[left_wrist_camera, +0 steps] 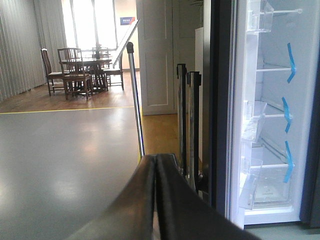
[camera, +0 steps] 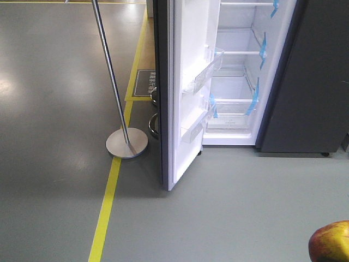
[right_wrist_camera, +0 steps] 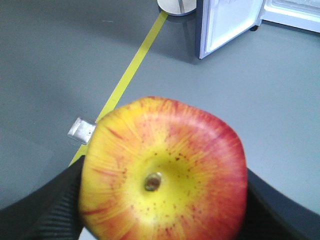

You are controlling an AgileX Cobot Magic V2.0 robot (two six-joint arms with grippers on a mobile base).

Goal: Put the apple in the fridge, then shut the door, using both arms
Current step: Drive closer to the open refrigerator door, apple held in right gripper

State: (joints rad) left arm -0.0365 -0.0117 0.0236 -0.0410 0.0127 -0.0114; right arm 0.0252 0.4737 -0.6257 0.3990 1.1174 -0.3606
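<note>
The apple (right_wrist_camera: pixel 165 172), red with a yellow patch round its stem, fills the right wrist view. My right gripper (right_wrist_camera: pixel 165 182) is shut on it, one black ribbed finger (right_wrist_camera: pixel 45 210) on each side. In the front view the apple (camera: pixel 330 243) shows at the bottom right corner, above the floor. The fridge (camera: pixel 305 82) stands ahead with its white shelves and blue tape exposed. Its door (camera: pixel 188 82) is swung wide open to the left. My left gripper (left_wrist_camera: pixel 156 162) is shut on nothing, level with the door's dark edge (left_wrist_camera: pixel 220 100) and left of the fridge (left_wrist_camera: pixel 270 125).
A slanted silver pole (camera: pixel 112 76) on a round base (camera: pixel 126 143) stands left of the door on a yellow floor line (camera: pixel 106 207). Dark stanchion posts (left_wrist_camera: pixel 187 125) stand behind the door. A small silver block (right_wrist_camera: pixel 81 131) lies on the floor.
</note>
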